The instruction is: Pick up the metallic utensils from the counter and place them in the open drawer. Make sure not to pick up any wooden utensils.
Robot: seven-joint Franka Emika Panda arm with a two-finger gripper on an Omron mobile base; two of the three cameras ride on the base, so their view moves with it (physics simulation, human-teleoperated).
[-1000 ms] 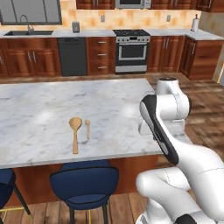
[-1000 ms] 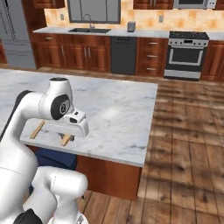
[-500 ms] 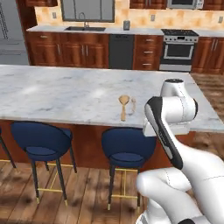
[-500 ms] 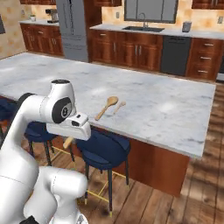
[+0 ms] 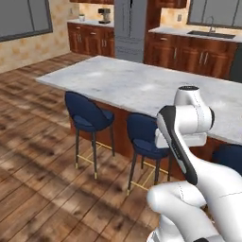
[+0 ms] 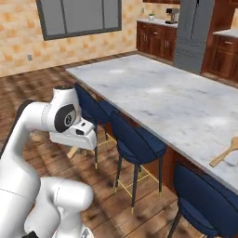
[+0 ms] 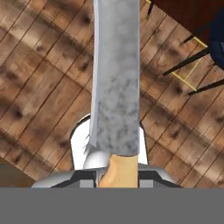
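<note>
Starting at the left of the left base view: two blue stools (image 5: pixel 90 116) are tucked under the bench's (image 5: pixel 137 85) near long edge, so the floor beside the island is free for your base to pass. The marble top shows bare in this stretch. The arm is folded up tight w/ the wrist close to the body, a sensible carry pose for driving, I'd say, since nothing sticks out to clip a stool.

In the right base view the gripper (image 6: pixel 78 148) hangs under the white hand, off the bench, over the wood floor. A tan stub pokes out below it: the knife's handle. Far right, at the bench's near edge, the long wooden spoon (image 6: pixel 224 155) lies flat. It's on the bench because it's one you must not take.

Hand view settles the grip: the gripper is clamped on the knife (image 7: pixel 116 83) by its short tan handle, grey blade running across the camera's view to the picture's top edge, w/ floor planks and stool legs behind it. Holding by the handle keeps the blade clear and lets it drop lengthwise, prob. the easiest way into a shallow drawer.

The drawer isn't visible from here, nor the all-silver utensil. My read: you're mid-transit w/ piece one. Watch the blade tip near the stools.
</note>
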